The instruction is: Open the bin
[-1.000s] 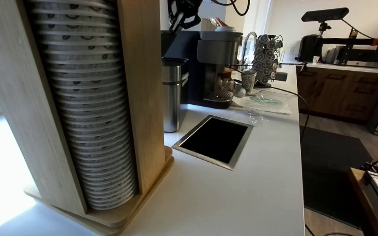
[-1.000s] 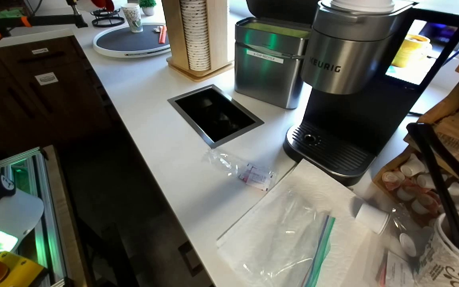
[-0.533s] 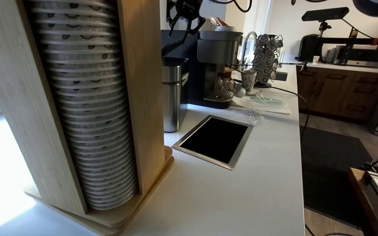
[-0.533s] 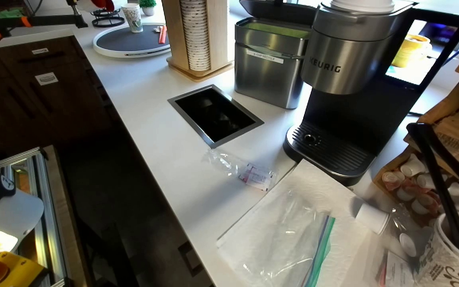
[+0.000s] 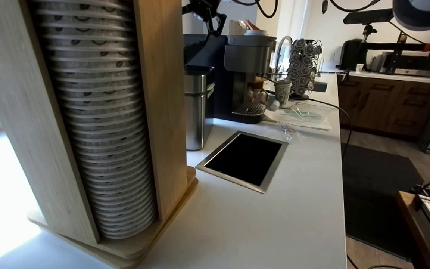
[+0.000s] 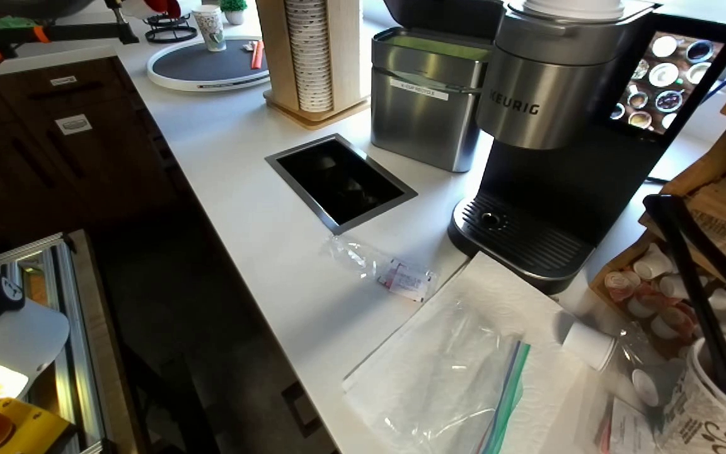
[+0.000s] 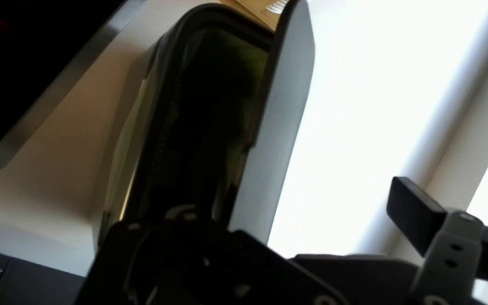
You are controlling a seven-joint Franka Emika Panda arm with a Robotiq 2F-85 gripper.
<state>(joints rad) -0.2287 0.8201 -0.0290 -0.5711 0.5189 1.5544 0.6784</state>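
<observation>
In the wrist view I look from above at the bin (image 7: 157, 127), which stands on the table (image 7: 62, 186) beside a dark rectangular opening (image 7: 36, 51) with a metal frame (image 7: 71, 74); its lid (image 7: 288, 97) is raised steeply, so the inside is visible, mostly dark with some green; at the lower edge is my end effector (image 7: 295, 216), with its two fingers (image 7: 415, 209) wide apart and nothing held between them; one finger overlaps the bin in this view, but whether it touches, I cannot tell.

In an exterior view the bin is upright between a wooden stand (image 6: 347, 50) with stacked cups (image 6: 309, 60) and the coffee machine (image 6: 520, 101), whose screen (image 6: 668, 82) is lit; a white label (image 6: 418, 89) is on the front of the bin; in the foreground lie a clear wrapper (image 6: 404, 277) and a paper towel (image 6: 495, 284) with a zip bag (image 6: 451, 391) on it; the white base (image 6: 16, 328) of my arm is at the left, well apart from the bin.

In an exterior view with a capsule rack (image 5: 302, 69) farther back, the wooden stand covers a part of the bin; my end effector is above, near the raised lid, and the wood seems to hide a portion of it; a paper cup (image 5: 283, 93) stands beside the rack.
</observation>
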